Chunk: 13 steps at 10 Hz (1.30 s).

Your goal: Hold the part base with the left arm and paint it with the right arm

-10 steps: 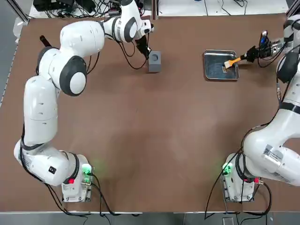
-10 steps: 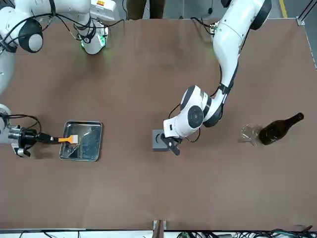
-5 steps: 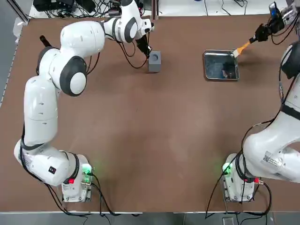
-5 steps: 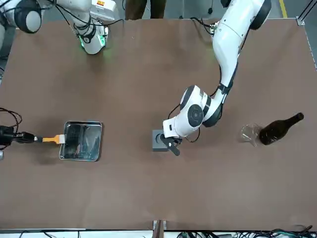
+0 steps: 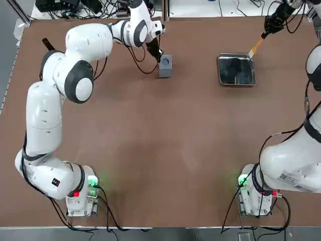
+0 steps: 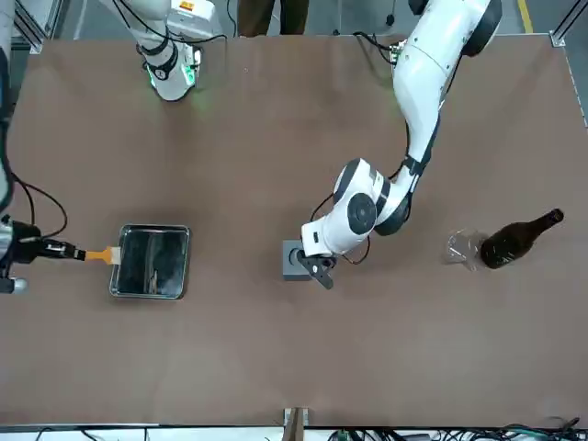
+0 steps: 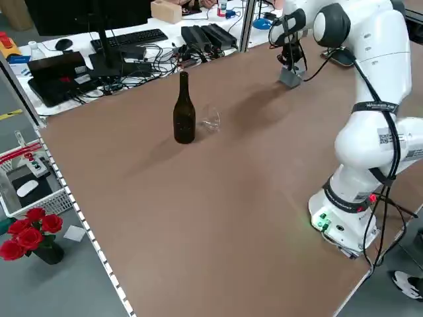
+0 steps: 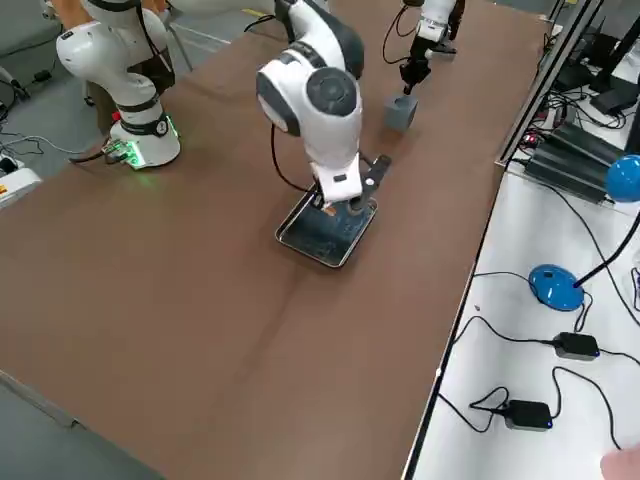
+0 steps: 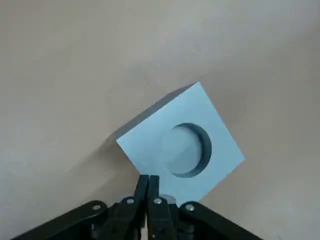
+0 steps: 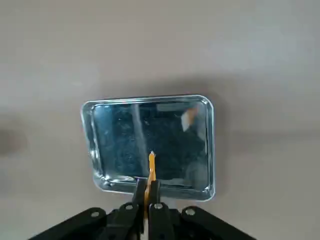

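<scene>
Since the earlier frame, the right pincer (image 5: 263,35) has shifted toward the far edge of the tabletop (image 5: 150,150), swinging the paintbrush (image 5: 256,46) to a steeper angle. It is clenched on the brush handle; the bristles are above the tray's (image 5: 219,70) right edge. Near the far edge, left of center, lies the block (image 5: 165,66). The left pincer (image 9: 148,178) is clenched at its side, with nothing between the fingers. The block appears stiff and probably light; grasp opposite flat side faces, keeping the surface to be painted exposed. Wet paint could make it slippery.
</scene>
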Motion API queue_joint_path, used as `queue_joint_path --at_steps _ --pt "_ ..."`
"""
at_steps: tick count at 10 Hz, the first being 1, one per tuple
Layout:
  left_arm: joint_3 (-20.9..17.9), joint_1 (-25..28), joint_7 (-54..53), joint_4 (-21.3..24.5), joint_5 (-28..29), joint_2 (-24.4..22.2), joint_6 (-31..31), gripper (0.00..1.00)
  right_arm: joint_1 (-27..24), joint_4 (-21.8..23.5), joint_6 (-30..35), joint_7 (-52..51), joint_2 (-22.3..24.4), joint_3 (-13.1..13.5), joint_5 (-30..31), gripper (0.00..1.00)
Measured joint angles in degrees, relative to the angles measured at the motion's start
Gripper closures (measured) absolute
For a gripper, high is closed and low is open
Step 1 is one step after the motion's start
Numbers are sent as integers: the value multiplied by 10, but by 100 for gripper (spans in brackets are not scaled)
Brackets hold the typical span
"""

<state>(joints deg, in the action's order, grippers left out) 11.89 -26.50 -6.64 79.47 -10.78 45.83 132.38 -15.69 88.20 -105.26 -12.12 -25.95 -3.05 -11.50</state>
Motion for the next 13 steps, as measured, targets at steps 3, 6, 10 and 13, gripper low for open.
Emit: queue_joint_path --at_steps 3,6,10,13 --pt "0 -1 1 0 0 3 5 94 0 77 -104 28 -3 -30 108 96" --pt "-1 -2 1 0 0 3 6 94 2 109 -122 69 -3 -36 153 96" --pt "-1 -2 1 0 0 3 6 94 13 132 -171 125 -5 -65 189 96" --pt "-1 -2 1 0 0 3 6 94 16 143 -196 174 -15 -86 213 96"
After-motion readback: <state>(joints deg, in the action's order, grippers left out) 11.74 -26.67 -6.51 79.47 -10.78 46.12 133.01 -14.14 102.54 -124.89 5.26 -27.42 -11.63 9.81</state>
